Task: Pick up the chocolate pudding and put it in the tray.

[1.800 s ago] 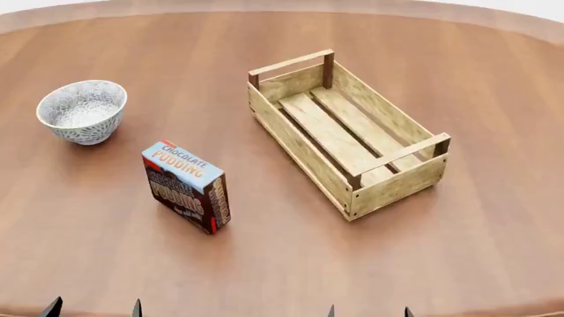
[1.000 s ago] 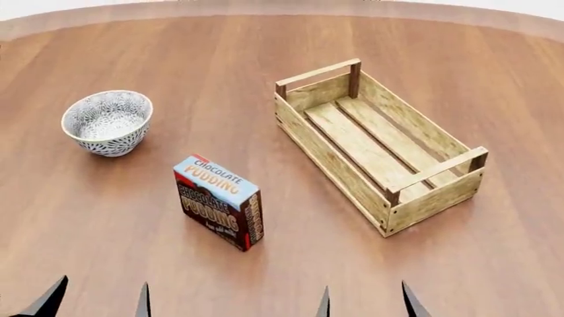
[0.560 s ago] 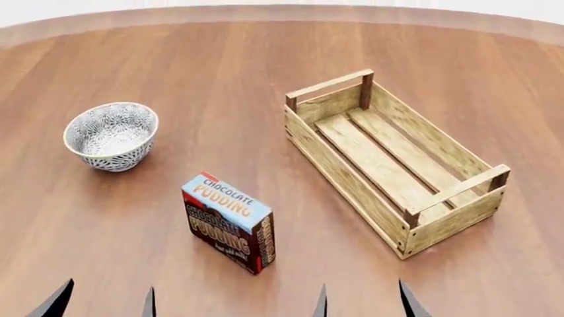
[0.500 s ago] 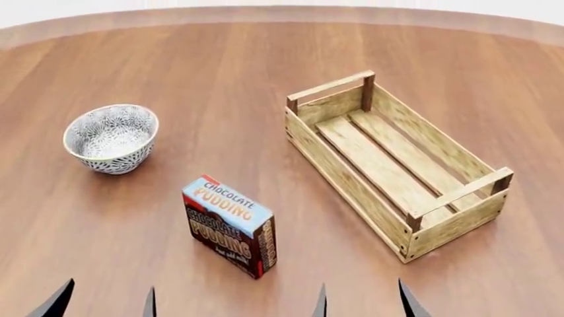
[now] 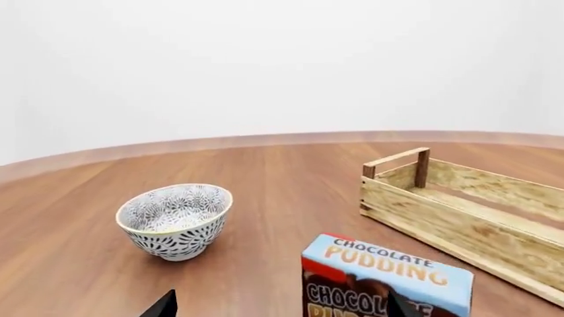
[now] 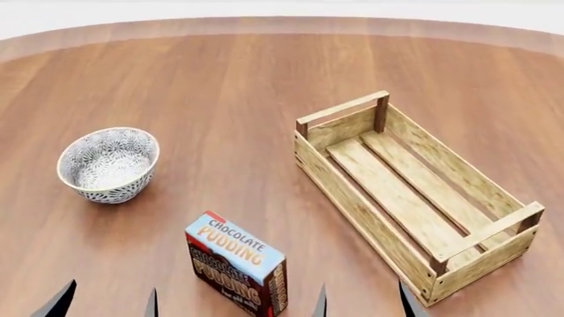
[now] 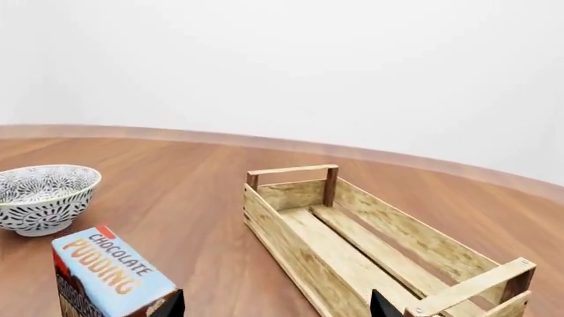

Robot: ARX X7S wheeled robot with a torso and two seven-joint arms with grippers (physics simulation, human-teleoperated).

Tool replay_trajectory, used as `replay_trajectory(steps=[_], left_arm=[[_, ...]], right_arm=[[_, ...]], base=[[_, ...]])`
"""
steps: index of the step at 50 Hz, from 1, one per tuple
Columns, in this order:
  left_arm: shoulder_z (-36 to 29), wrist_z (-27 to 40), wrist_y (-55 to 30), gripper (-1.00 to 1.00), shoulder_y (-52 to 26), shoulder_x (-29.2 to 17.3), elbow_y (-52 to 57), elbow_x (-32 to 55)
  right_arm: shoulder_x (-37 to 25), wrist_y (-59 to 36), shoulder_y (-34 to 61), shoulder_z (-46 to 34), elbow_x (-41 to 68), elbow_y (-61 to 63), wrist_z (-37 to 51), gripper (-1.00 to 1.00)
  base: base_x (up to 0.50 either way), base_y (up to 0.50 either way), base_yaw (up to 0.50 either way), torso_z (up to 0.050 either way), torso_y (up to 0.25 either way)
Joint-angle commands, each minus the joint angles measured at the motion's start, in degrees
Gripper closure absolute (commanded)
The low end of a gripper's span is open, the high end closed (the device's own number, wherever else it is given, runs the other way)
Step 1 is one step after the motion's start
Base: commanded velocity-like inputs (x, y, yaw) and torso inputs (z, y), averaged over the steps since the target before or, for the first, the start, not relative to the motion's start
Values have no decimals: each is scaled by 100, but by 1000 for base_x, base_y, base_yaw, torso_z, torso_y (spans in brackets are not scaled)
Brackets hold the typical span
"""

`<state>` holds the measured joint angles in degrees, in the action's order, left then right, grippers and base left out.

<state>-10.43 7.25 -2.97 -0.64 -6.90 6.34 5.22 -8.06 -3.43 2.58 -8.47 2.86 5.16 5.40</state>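
The chocolate pudding carton [image 6: 236, 272] stands upright on the wood table, near the front edge, its light-blue lettered side up. It shows in the left wrist view [image 5: 386, 277] and the right wrist view [image 7: 113, 277]. The tray [image 6: 414, 198], a long light-wood slatted crate with bar handles, stands to its right, empty; it also shows in the wrist views [image 5: 458, 211] [image 7: 352, 244]. My left gripper [image 6: 105, 300] is open, just left of the carton. My right gripper [image 6: 363, 300] is open, between carton and tray. Only the dark fingertips show.
A round patterned grey-white bowl [image 6: 107, 164] stands at the left, behind the carton; it also shows in both wrist views [image 5: 174, 220] [image 7: 42, 197]. The round wooden table [image 6: 229, 86] stretches back to a curved far edge.
The view has shifted: carton, crate and bowl have all slid lower in the head view, toward my grippers. Both grippers stay open and empty.
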Motion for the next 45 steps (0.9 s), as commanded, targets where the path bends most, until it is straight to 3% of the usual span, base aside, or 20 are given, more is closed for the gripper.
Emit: replay_trajectory(steps=[1, 24, 33, 45], left_arm=[[-72, 60, -6, -100, 51, -59, 90, 67], [-178, 126, 161, -100, 94, -142, -26, 187], [-182, 192, 77, -100, 156, -207, 183, 238], [-242, 201, 66, -100, 156, -253, 260, 306]], right_arm=[[-47, 4, 6, -28, 69, 8, 51, -100], [-138, 331, -15, -157, 62, -54, 139, -100], [-166, -201, 2, -56, 338, 513, 194, -100], [-711, 185, -485, -108, 1131, 664, -819, -100]], base=[[262, 62, 0, 0, 0], [263, 22, 0, 0, 0], [77, 0, 0, 0, 0], [0, 0, 0, 0, 0]])
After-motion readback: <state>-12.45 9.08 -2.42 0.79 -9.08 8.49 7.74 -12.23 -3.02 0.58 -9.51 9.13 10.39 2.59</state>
